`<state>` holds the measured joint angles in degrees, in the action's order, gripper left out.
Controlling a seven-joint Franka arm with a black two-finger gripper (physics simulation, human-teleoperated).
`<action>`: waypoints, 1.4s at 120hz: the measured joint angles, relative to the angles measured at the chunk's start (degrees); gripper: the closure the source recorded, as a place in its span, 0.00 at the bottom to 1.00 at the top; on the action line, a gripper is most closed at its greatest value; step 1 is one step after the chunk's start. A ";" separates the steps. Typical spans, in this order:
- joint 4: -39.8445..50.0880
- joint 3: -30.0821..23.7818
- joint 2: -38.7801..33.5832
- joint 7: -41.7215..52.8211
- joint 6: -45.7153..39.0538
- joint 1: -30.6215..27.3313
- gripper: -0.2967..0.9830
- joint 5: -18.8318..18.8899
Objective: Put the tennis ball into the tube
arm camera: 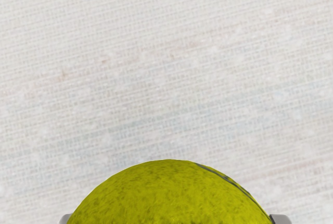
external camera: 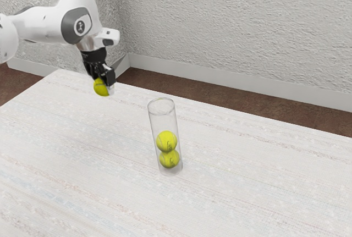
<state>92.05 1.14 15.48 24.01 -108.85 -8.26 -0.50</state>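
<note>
Textured pale wall (external camera: 236, 33) and grey skirting board (external camera: 231, 83), over a brown floor (external camera: 220, 102); in front, a whitish table (external camera: 264, 187) with faint streaks.

Exterior view: one white arm (external camera: 49, 23), reaching in from the exterior view's left; at its end, one black gripper (external camera: 103, 87), fingers parted by a ball's breadth and closed on the tennis ball (external camera: 100, 88), which hangs low between the tips, apparently clear of the surface; one tube (external camera: 156, 121), transparent, open-mouthed, standing on its base, well apart from the held ball; inside it, a lower ball (external camera: 169, 159) and an upper ball (external camera: 166, 141), stacked, with empty space above them.

Wrist view: tennis ball, yellow-green felt, one dark seam line; grey fingertips (arm camera: 281, 219) at its two opposite sides, a grip across the sides that looks well placed.

Handling, by judgement: ball light, firm with a little give, not fragile; felt likely to resist slipping, though roundness may let it roll if pinched off-centre; best hold, across the widest part, level on both sides, underside left free to enter first; tube probably light, stiff and easily tipped, its rim a snug fit for a ball; advised, a centred approach above the mouth, a gentle lowering, and release without the fingers knocking the rim.
</note>
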 joint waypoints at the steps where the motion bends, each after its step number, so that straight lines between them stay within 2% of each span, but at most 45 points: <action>1: -0.17 -0.34 -0.02 -0.20 0.25 -0.02 0.53 -0.01; 37: -10.17 -11.04 3.22 -9.30 8.60 1.51 0.53 0.11; 94: -17.15 -11.03 7.66 -20.38 11.17 10.78 0.53 1.28; 135: -6.58 -10.17 0.01 -25.10 9.33 12.61 0.53 1.87; 168: -4.34 -10.21 -1.82 -27.59 7.80 12.62 0.51 1.89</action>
<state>87.71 -9.06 13.66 -3.58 -101.05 4.37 1.40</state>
